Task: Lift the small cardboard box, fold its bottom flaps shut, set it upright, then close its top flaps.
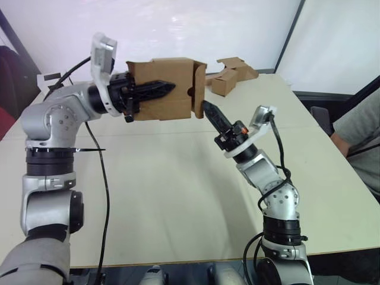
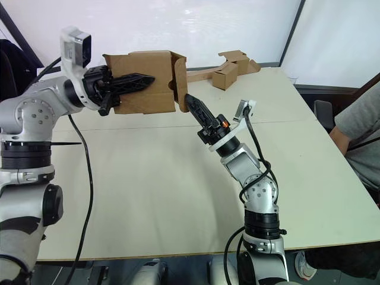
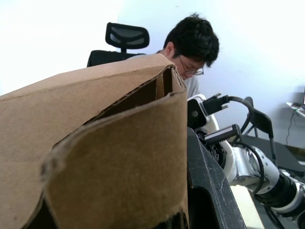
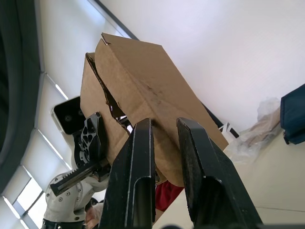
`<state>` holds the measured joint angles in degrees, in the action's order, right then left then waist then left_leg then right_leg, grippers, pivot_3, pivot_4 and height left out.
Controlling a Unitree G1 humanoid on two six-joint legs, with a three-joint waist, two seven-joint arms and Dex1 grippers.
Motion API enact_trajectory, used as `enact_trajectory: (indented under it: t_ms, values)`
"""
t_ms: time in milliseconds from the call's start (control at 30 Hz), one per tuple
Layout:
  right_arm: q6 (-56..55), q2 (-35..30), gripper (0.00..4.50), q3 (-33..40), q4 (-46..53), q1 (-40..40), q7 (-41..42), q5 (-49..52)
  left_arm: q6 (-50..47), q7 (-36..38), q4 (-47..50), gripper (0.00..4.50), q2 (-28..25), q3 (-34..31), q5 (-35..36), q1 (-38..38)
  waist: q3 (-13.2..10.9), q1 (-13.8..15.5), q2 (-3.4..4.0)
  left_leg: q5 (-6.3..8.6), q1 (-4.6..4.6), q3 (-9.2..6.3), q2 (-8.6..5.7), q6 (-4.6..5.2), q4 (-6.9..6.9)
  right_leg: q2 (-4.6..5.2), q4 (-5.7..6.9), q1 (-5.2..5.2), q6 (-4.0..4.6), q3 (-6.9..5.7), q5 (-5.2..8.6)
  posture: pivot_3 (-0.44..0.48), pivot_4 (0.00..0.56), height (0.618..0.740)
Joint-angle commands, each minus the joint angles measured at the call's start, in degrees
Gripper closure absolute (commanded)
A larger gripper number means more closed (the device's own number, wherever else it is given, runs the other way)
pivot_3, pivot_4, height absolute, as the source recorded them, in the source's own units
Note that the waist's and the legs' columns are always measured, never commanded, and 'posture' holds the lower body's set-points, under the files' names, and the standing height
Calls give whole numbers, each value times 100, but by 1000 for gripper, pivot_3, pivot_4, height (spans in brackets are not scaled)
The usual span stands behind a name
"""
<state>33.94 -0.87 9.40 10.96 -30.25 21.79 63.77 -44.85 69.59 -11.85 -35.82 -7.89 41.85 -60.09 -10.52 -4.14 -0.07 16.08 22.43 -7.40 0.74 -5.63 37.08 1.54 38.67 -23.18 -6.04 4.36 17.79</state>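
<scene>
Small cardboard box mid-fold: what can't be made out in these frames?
- Far side of the small cardboard box: its own walls hide it in the eye views.
- How far the bottom flaps are folded: seen edge-on in the eye views; the right hand covers part of them in its wrist view.
- Left hand inner finger: behind the box wall, which also blocks most of the left wrist view.

small cardboard box [image 1: 160,89] | plain brown | aloft above table (bottom flap part open)
</scene>
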Motion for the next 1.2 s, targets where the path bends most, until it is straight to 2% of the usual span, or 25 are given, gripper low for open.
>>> enact_trajectory:
  t_ms: [33, 633, 867, 1067, 1200]
  values:
    - [-99, 95, 3726, -16, 124, -160, -34, 25, 110, 36, 79, 4500, -1, -62, 39, -76, 0, 0, 0, 0, 0, 0, 0, -1, 0, 0, 0, 0, 0, 0, 0, 0, 150, 740]
    - [40, 264, 3726, -433, 225, -284, 119, -55, 137, -3, 56, 4500, -21, -54, -33, -43, 0, -1, 0, 0, 0, 0, 0, -1, 0, 0, 0, 0, 0, 0, 0, 0, 150, 740]
    - [32, 613, 3726, -349, 244, -390, -134, 232, 157, -23, 51, 4500, -13, -64, -58, -28, 0, -5, 0, 0, 0, 0, 0, -1, -1, 0, 1, -1, 0, 0, 0, 0, 150, 740]
    - [176, 757, 3726, -521, 357, -236, -200, 332, 186, -58, 38, 4500, -4, -78, -63, -22, 0, 2, 0, -1, 0, 0, 0, -2, 0, 0, 1, -1, 0, 0, 0, 0, 150, 740]
    - [255, 636, 3726, -559, 412, -117, -147, 245, 186, -68, 44, 4500, -12, -87, -57, -15, 0, -3, 0, -1, 0, 0, 0, -1, -1, 0, 1, -1, 0, 0, 0, 0, 150, 740]
